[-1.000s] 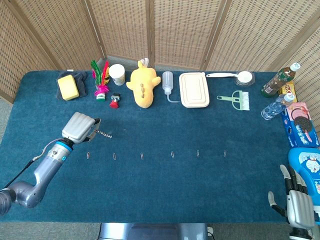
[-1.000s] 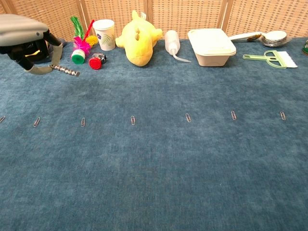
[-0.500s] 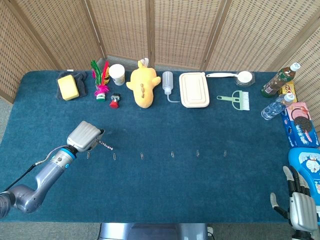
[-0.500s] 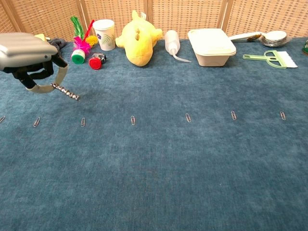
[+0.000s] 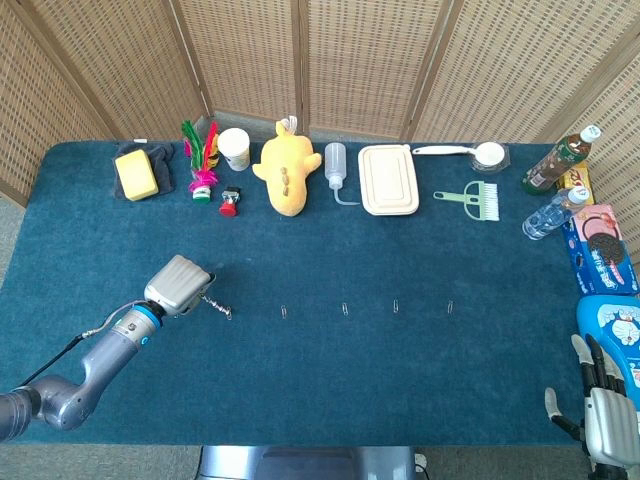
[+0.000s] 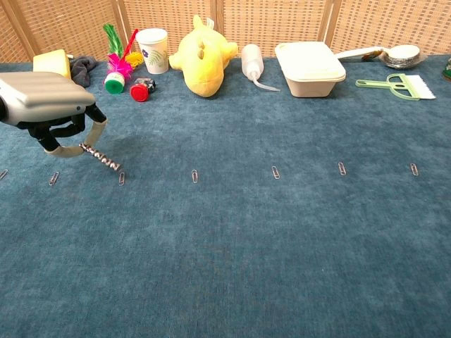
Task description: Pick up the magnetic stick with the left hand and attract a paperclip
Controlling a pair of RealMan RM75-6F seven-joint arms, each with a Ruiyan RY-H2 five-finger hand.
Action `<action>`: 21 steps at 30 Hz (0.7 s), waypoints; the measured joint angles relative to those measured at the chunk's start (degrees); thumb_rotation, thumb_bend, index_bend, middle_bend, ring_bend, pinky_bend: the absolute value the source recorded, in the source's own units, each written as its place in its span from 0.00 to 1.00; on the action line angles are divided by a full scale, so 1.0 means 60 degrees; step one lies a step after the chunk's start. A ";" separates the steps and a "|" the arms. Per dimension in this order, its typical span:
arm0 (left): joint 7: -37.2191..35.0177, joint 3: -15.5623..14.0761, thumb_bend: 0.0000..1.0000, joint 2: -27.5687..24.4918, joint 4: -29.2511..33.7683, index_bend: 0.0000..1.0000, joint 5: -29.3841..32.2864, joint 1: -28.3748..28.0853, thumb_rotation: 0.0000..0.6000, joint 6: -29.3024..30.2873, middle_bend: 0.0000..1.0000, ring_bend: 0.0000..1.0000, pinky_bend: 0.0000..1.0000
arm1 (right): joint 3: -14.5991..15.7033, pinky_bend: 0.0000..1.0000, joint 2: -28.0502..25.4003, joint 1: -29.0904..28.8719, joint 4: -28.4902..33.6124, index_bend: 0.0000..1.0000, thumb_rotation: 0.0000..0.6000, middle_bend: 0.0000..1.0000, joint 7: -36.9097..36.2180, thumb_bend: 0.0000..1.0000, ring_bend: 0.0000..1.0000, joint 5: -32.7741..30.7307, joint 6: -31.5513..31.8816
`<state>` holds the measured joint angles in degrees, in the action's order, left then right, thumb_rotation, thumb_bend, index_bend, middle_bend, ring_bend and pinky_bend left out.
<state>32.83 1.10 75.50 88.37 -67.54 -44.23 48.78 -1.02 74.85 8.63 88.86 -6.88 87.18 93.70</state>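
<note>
**Stick tip lowered to a paperclip**

My right hand (image 5: 606, 425) idles with fingers spread, holding nothing. My left hand (image 6: 44, 107) pinches the magnetic stick (image 6: 101, 159) and has dropped over the last second; the tip now reaches the paperclip (image 6: 121, 178) on the worktop (image 6: 282, 246), well short of the yellow plush (image 6: 202, 53). Attraction looks imminent.

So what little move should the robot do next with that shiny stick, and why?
Probably lift the left hand gently straight up. It holds the beaded silver magnetic stick tilted down, with its tip right at a small metal paperclip on the blue cloth table. I cannot tell whether they already touch, so a slow lift would show if the clip sticks; if not, dip the tip a bit lower first.
</note>
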 measured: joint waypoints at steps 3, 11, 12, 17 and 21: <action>0.0213 -0.0054 0.69 0.0076 -0.0008 0.68 0.0222 -0.0001 1.00 -0.0002 0.85 0.83 0.70 | 0.0003 0.11 -0.0006 0.0017 -0.0012 0.00 1.00 0.01 -0.0004 0.44 0.00 -0.0001 0.0019; 0.0571 -0.0140 0.69 0.0192 -0.0053 0.67 0.0763 -0.0057 1.00 -0.0103 0.85 0.83 0.70 | 0.0014 0.11 -0.0013 0.0077 -0.0023 0.00 1.00 0.01 -0.0036 0.44 0.00 -0.0014 0.0076; 0.0585 -0.0138 0.69 0.0200 -0.0060 0.67 0.0774 -0.0064 1.00 -0.0088 0.85 0.83 0.70 | 0.0013 0.11 -0.0012 0.0080 -0.0026 0.00 1.00 0.01 -0.0040 0.44 0.00 -0.0014 0.0080; 0.0660 -0.0131 0.69 0.0217 -0.0055 0.67 0.0845 -0.0127 1.00 -0.0043 0.85 0.83 0.70 | 0.0006 0.11 0.0003 0.0076 -0.0036 0.00 1.00 0.01 -0.0032 0.44 0.00 -0.0008 0.0072; 0.0733 -0.0135 0.69 0.0257 -0.0057 0.67 0.0919 -0.0155 1.00 -0.0011 0.85 0.83 0.70 | -0.0002 0.11 0.0002 0.0084 -0.0036 0.00 1.00 0.01 -0.0047 0.44 0.00 -0.0024 0.0072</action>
<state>37.23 0.29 77.04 88.03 -62.02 -45.16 48.71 -1.04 74.86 9.14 88.65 -7.17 87.04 94.13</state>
